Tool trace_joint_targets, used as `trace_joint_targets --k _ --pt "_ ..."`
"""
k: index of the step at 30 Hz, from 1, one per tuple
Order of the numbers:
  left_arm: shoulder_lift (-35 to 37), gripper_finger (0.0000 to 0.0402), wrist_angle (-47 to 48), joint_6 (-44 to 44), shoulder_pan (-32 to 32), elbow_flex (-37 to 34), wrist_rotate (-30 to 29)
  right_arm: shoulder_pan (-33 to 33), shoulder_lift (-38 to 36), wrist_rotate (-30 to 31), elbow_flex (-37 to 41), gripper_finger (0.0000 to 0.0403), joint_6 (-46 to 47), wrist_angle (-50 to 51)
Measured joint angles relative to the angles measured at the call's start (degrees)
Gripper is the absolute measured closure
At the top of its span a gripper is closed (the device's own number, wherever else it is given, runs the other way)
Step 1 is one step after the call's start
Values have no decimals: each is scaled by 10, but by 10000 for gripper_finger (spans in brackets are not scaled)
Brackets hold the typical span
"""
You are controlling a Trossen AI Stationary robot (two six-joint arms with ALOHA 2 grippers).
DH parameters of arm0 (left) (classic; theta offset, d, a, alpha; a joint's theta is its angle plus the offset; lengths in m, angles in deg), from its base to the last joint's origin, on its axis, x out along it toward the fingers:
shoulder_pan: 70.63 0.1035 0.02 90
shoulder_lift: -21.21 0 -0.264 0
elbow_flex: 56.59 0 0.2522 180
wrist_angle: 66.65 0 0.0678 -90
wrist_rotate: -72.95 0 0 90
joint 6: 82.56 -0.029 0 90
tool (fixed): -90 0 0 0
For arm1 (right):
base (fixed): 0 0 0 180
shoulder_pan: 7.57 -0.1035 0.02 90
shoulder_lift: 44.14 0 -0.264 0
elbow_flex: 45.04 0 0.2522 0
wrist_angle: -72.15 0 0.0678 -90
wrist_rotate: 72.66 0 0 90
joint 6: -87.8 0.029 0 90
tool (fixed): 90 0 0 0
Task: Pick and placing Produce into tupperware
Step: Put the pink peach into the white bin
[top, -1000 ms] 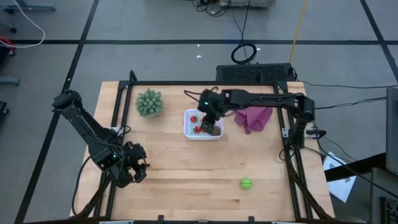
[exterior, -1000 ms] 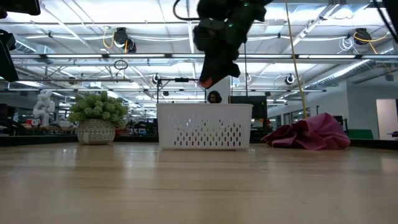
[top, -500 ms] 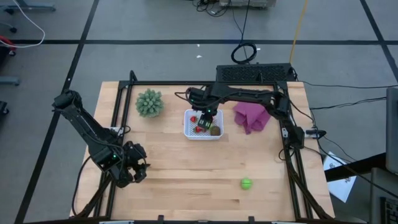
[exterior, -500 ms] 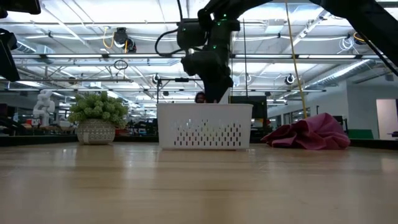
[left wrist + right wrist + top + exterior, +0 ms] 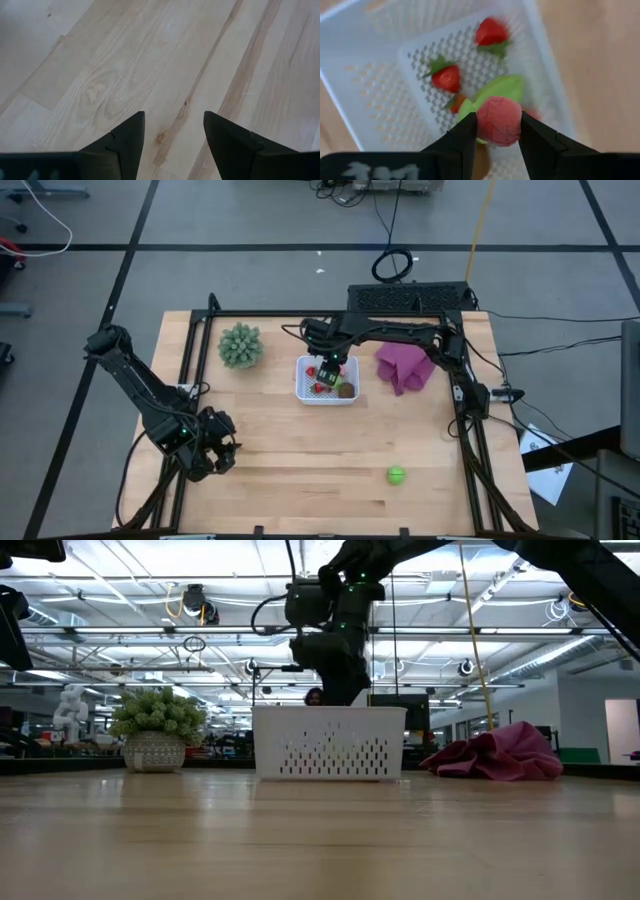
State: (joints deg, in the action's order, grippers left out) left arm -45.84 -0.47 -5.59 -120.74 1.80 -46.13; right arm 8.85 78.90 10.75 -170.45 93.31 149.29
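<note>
Wooden tabletop (image 5: pixel 300 460) in a big lab space, with ceiling pipes and lights showing behind it in the low view.

So the right gripper (image 5: pixel 498 131) is clamped on a round pinkish-red piece of produce (image 5: pixel 499 121) and hangs right over the white tupperware (image 5: pixel 302 388), near the back of the table. In the right wrist view the pink piece sits pinched between the two dark fingers (image 5: pixel 457 141), above the perforated base. Under it you can see a green piece (image 5: pixel 501 87) and two strawberries (image 5: pixel 446 76) already in the basket, and the high view also shows a brown oval (image 5: pixel 346 390) at the basket's right end. The low view has that arm coming down just behind the front wall of the tupperware (image 5: pixel 330 743).

Looks to me like the placing step: carried over, not let go yet. The next move is probably just to spread the fingers so the piece drops in, maybe a touch lower first so it doesn't bounce out.

Further out: one green ball (image 5: pixel 396 475) sits alone near the front of the table, well apart from the basket, so that's likely next. A purple cloth (image 5: pixel 407 368) lies just right of the basket, and a spiky plant (image 5: pixel 240 345) to its left.

The left gripper (image 5: pixel 172 132) waits at the front left, fingers parted over bare wood, holding nothing.
</note>
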Motion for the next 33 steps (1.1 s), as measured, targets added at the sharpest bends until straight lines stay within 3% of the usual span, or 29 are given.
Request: trace_joint_targets --k 21,33 --pt "0 195 0 1 0 0 0 0 -2 -16 76 281 -6 -42" --pt "0 195 0 2 0 0 0 4 0 -38 77 235 -2 -49"
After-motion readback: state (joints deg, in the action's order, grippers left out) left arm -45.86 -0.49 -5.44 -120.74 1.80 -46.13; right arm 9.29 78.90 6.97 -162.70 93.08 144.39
